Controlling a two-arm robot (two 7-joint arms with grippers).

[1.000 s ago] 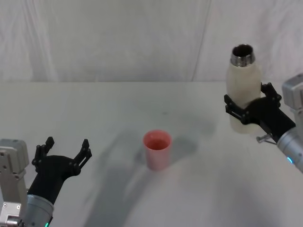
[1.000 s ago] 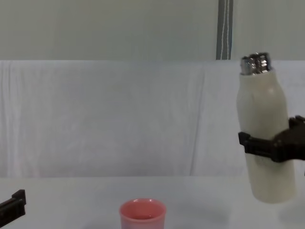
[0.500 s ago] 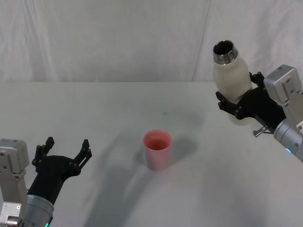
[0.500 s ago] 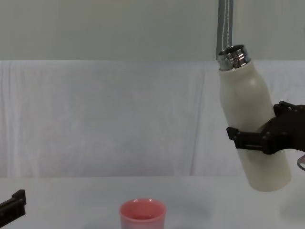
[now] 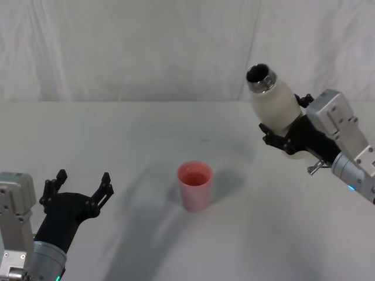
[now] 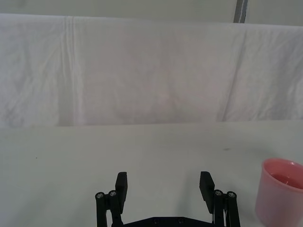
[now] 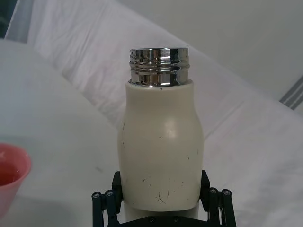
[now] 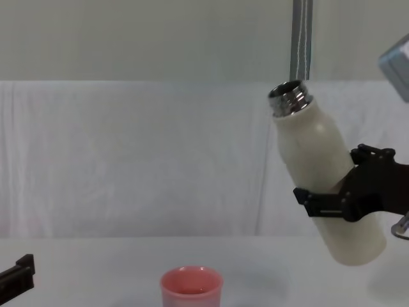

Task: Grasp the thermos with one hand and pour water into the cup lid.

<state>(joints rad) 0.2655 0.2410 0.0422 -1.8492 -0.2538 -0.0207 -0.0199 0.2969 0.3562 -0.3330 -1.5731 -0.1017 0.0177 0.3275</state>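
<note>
The right pincer (image 8: 339, 203) has its black fingers clamped round the lower body of the thermos (image 8: 323, 176), holding it up off the table (image 5: 146, 134) and tipped so the open steel neck leans out ahead of the pincer and toward the cup (image 5: 194, 185). The cup stands upright on the table, below and well apart from the neck, a little liquid showing in its bottom, so the pour itself looks not yet begun. The thermos looks a stiff, smooth-walled thing, likely slippery and fairly heavy if full; I'd say the hold low on the straight part of the body is the sensible place, since the shoulders round off and the threaded neck must stay free. With the weight above the fingers it could swing as it tips further, so a firm squeeze seems called for. The cup looks light and easily knocked. The left pincer (image 5: 79, 190) rests low over the table's near side, spread wide, holding nothing.
</note>
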